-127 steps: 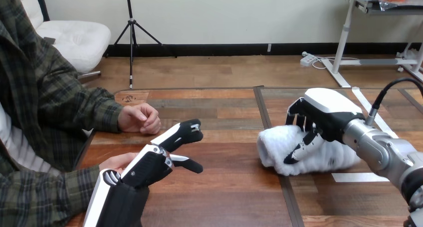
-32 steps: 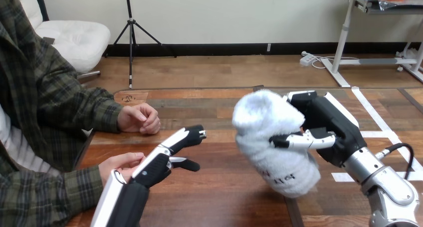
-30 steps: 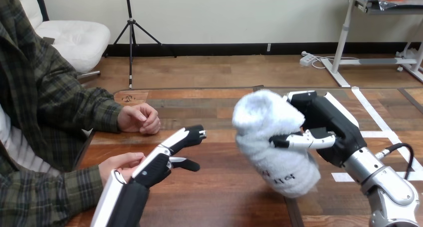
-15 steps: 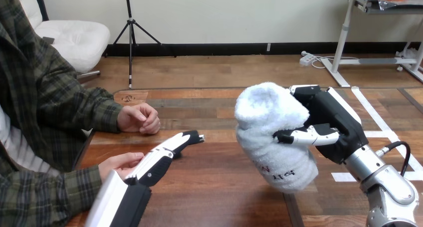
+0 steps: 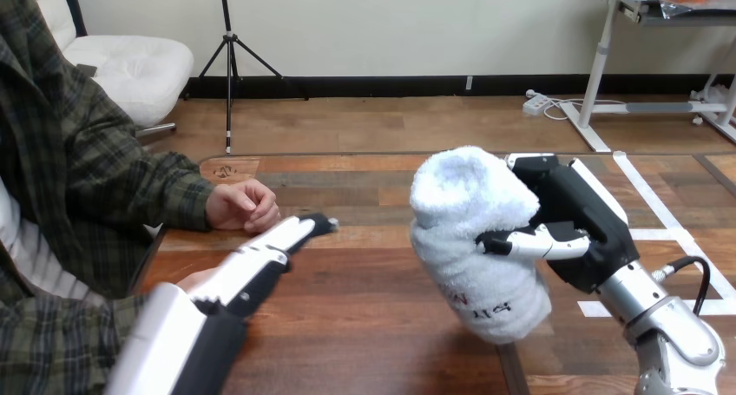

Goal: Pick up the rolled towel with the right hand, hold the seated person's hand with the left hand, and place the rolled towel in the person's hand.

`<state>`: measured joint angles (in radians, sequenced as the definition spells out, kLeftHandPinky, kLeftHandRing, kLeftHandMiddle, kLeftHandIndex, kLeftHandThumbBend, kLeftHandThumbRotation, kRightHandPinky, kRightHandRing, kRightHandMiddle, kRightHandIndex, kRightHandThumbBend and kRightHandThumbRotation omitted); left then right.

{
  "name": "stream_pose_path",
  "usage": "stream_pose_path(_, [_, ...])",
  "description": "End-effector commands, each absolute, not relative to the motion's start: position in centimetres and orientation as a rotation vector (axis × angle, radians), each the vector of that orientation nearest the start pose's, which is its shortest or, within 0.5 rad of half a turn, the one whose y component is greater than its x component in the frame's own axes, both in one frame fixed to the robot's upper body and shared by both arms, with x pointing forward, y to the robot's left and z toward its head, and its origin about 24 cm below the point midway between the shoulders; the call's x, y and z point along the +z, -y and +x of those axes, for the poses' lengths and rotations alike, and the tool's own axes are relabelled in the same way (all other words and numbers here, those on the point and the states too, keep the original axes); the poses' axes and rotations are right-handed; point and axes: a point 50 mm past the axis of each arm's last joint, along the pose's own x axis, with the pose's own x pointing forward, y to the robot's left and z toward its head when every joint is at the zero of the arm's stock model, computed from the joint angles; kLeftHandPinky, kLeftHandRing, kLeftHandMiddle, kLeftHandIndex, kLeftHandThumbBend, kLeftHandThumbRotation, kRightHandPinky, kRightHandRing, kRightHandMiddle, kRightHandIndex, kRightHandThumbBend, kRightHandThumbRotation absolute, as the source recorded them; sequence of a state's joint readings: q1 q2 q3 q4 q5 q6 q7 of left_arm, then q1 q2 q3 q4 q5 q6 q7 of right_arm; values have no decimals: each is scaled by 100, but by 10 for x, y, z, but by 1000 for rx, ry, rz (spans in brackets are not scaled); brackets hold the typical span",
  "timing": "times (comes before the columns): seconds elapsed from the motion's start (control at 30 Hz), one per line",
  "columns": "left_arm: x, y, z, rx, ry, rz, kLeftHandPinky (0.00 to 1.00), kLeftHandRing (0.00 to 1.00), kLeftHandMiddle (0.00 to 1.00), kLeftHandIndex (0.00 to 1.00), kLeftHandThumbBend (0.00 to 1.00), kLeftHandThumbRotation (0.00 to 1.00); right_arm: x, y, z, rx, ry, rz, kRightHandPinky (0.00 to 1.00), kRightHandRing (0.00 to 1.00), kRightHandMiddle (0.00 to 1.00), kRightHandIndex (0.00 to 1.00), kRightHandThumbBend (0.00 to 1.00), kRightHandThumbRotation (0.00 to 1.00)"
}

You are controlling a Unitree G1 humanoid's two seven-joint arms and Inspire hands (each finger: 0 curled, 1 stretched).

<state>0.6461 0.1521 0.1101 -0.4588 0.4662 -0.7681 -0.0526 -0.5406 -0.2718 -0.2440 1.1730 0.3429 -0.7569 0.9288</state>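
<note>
The white rolled towel hangs upright above the table's middle right. My right hand is shut on it from the right, thumb across its front. My left hand reaches in from the lower left, back turned up and fingers straight, pointing toward the table's middle. It lies over the person's near hand, which is mostly hidden beneath it. I cannot tell whether the two touch. The person's far hand rests loosely closed on the table near its left edge, just beyond my left fingertips.
The wooden table has a dark seam running down its middle and white tape strips at the right. The person's sleeved forearms lie along the table's left side.
The towel, on the table 4.2 s ago, is now held up in my right hand. Over the last second my left hand rolled its back upward and slid left over the person's near hand.
</note>
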Motion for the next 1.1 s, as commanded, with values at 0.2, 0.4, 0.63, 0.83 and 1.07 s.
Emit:
stream_pose_path(0.2, [124,-187,109,-95,544,941,74,84,87,86,100,30,51,216,316,503,331,3,12,18,25,27,69,0])
stream_pose_path(0.4, [132,-195,107,-63,521,1008,76,84,87,86,100,29,50,216,315,499,333,-12,12,18,25,28,70,0])
stream_pose_path(0.63, [136,-208,108,-13,473,1119,76,84,87,85,100,28,49,217,314,495,327,-24,13,19,26,28,71,0])
stream_pose_path(0.83, [137,-217,110,-3,432,1159,76,84,87,85,100,26,49,218,313,496,329,-24,13,19,27,29,71,0])
stream_pose_path(1.07, [136,-225,115,-5,387,1179,73,82,85,83,100,21,49,219,312,500,332,-13,14,20,27,29,72,0])
